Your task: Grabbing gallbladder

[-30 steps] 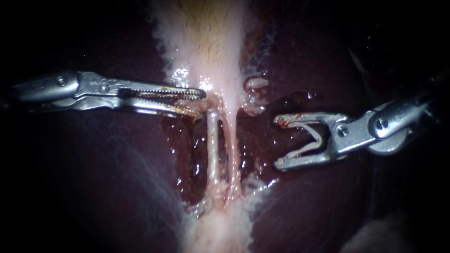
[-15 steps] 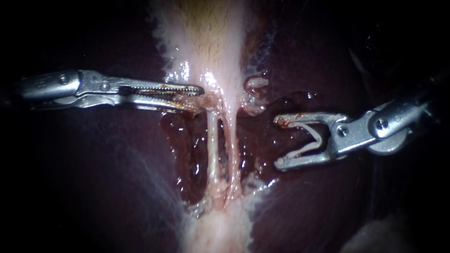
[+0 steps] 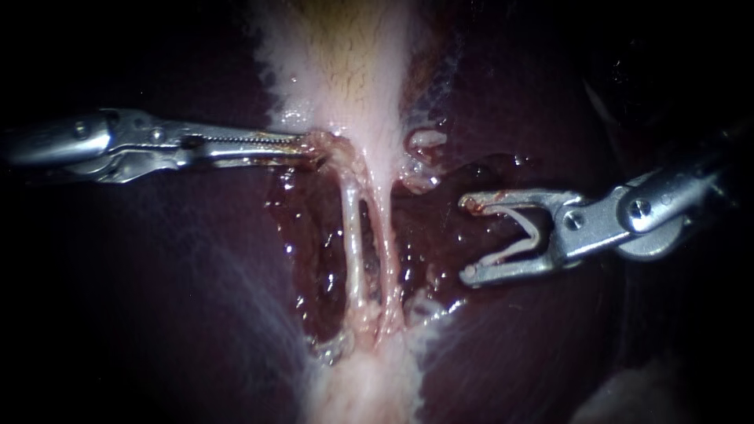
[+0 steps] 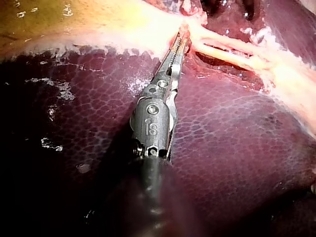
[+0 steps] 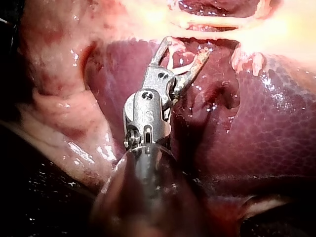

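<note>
The pale gallbladder runs down the middle and narrows into two thin tubes over a raw red bed in the dark liver. My left instrument comes in level from the left, its jaws shut on the gallbladder's lower left edge, just above the tubes. That tissue is drawn leftward. The left wrist view shows the toothed jaws closed on that pale edge, with the tubes beside them. My right instrument hangs to the right of the tubes, open and holding a pale V-shaped clip; the same open jaws show in its wrist view.
Wet red raw tissue surrounds the tubes. A small pale tag sits right of the gallbladder's neck. Pale tissue continues below the tubes. Smooth dark liver lies under both shafts.
My left instrument's jaws have closed on the gallbladder's edge and pulled it up and to the left. The gap between the tubes has widened. The right instrument has not moved.
</note>
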Robot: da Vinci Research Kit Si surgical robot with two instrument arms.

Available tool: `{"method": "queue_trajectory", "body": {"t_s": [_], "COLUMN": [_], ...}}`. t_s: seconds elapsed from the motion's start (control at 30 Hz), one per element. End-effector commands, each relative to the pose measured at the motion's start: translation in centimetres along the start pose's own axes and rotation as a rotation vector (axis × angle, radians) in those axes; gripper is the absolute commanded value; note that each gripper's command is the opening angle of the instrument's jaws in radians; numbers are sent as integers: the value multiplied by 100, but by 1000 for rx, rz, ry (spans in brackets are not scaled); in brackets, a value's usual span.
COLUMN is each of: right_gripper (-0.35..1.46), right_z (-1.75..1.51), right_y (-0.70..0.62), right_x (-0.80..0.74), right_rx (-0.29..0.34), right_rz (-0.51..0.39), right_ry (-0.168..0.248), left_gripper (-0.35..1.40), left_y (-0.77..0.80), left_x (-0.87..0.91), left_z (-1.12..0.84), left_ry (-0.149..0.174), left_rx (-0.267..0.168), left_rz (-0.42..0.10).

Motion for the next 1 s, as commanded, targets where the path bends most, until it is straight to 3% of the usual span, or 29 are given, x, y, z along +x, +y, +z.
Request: {"method": "queue_trajectory", "body": {"t_s": [0.03, 0.13, 0.33, 0.43, 1.0], "right_gripper": [50, 50, 50, 50, 50], "right_z": [0, -1, -1, -1, -1], "right_y": [0, 0, 0, 0, 0], "right_x": [0, 0, 0, 0, 0], "right_rx": [0, 0, 0, 0, 0], "right_rz": [0, 0, 0, 0, 0], "right_ry": [0, 0, 0, 0, 0], "left_gripper": [-35, -35, -35, -35, -35], "left_y": [2, 4, 1, -1, -8], "left_x": [5, 20, 62, 73, 69], "left_z": [-4, -17, -53, -66, -70], "left_ry": [1, 2, 55, 69, 71], "left_rx": [-9, -18, -32, -31, -24], "left_rz": [-4, -18, -50, -64, -65]}}
